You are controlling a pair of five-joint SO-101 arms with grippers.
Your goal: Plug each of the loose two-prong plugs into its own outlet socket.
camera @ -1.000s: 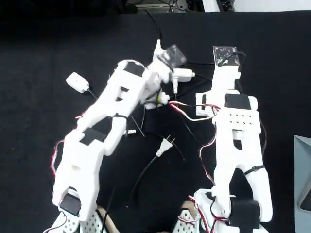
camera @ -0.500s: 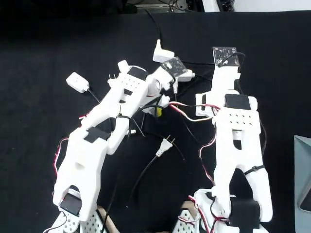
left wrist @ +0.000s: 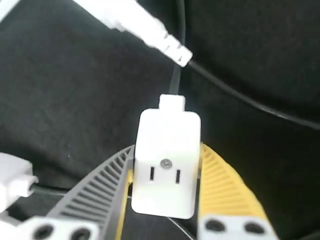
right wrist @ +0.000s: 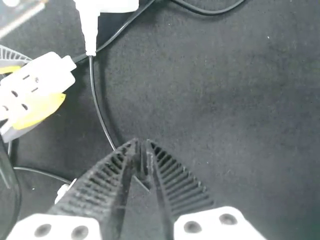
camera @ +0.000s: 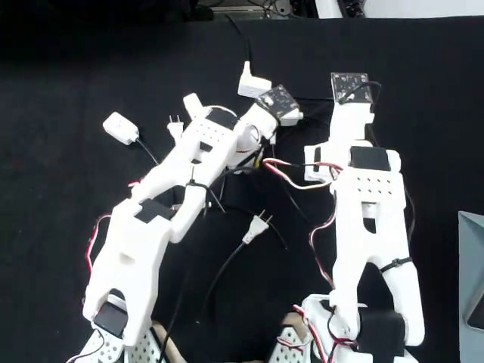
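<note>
My left gripper (left wrist: 167, 150) was closed on a white outlet socket (left wrist: 166, 135), the grey finger (left wrist: 102, 185) on one side wall and the yellow finger (left wrist: 225, 185) on the other. The socket's face with its two slots was turned up toward my wrist, and neither finger covered them. My right gripper (right wrist: 142, 150) sat low over the black surface (camera: 423, 91) with its fingers all but together. A black cord (right wrist: 97, 107) ran right up to their tips, and I could not tell whether it was pinched there.

One loose two-prong plug (camera: 259, 224) lay on the surface between my two arms, prongs pointing away from me. A second plug (camera: 175, 123) lay just beside my left arm, on its outer side. Another white socket (camera: 253, 82) sat beyond my left wrist.

As I judged it, the step was to present this socket for a plug. To do that well I needed to:
- keep my grip on the side walls, square and firm, so the body would not twist when prongs pushed in
- keep the slots exposed and turned toward my right arm
- line the prongs up parallel with the slots before pressing
- watch the cords crossing under my wrists, since a snag could drag the socket askew
</note>
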